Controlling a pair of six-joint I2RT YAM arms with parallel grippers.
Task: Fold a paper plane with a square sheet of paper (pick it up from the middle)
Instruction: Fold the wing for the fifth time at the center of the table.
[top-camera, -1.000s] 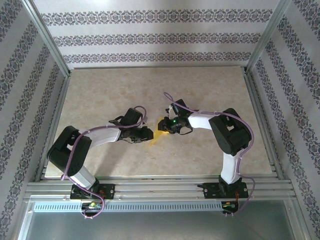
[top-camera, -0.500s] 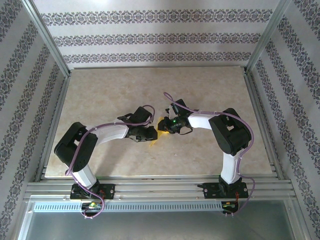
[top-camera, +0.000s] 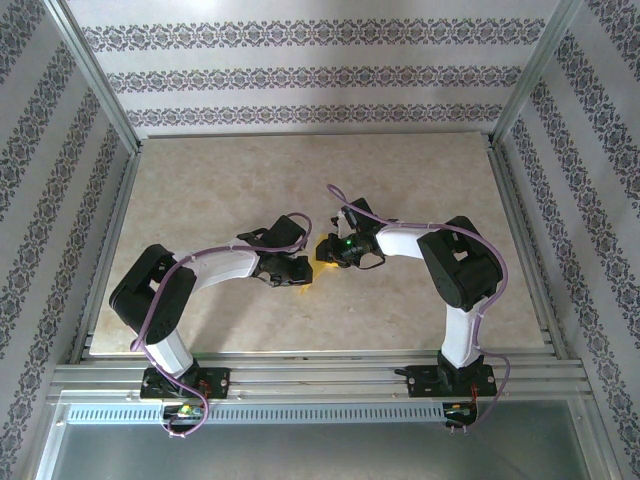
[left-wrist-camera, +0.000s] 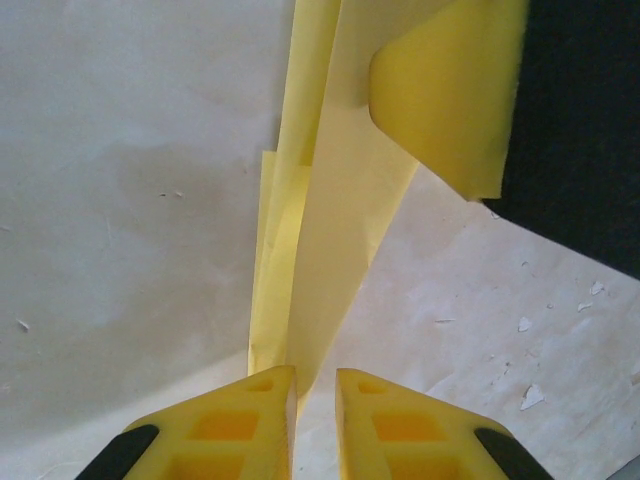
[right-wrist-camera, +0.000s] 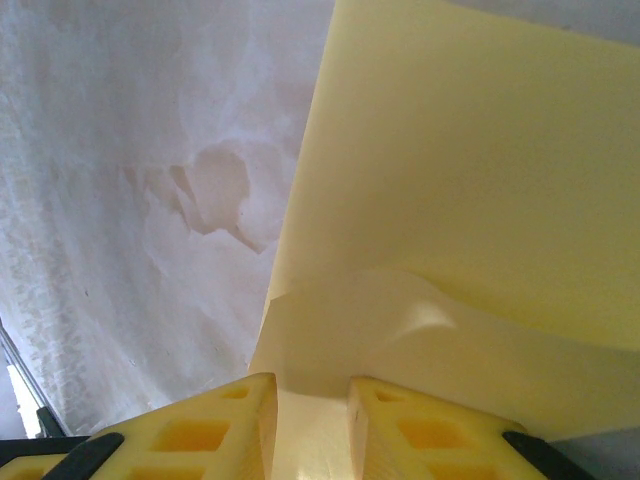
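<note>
Across the top view spreads the table (top-camera: 200, 200), pale and marbled. The left arm (top-camera: 215, 268) reaches from 7 o'clock and the right arm (top-camera: 455, 265) from 5 o'clock, and they meet just short of the table's middle.

The left gripper (top-camera: 300, 272) points toward 3 o'clock and the right gripper (top-camera: 322, 250) toward 9 o'clock, tips close together. A sliver of the yellow paper (top-camera: 305, 284) shows at 6 o'clock of the left tip.

Seen from the left wrist, the paper (left-wrist-camera: 330, 250) is a folded strip running from 12 o'clock down into the left gripper (left-wrist-camera: 315, 385), with a flap curling up at 1 o'clock. A narrow gap shows between those jaws; whether they pinch the strip I cannot tell.

Seen from the right wrist, the paper (right-wrist-camera: 470, 180) fans out toward 1 and 3 o'clock, buckled near the fingers. The right gripper (right-wrist-camera: 312, 390) is part open around its edge.
</note>
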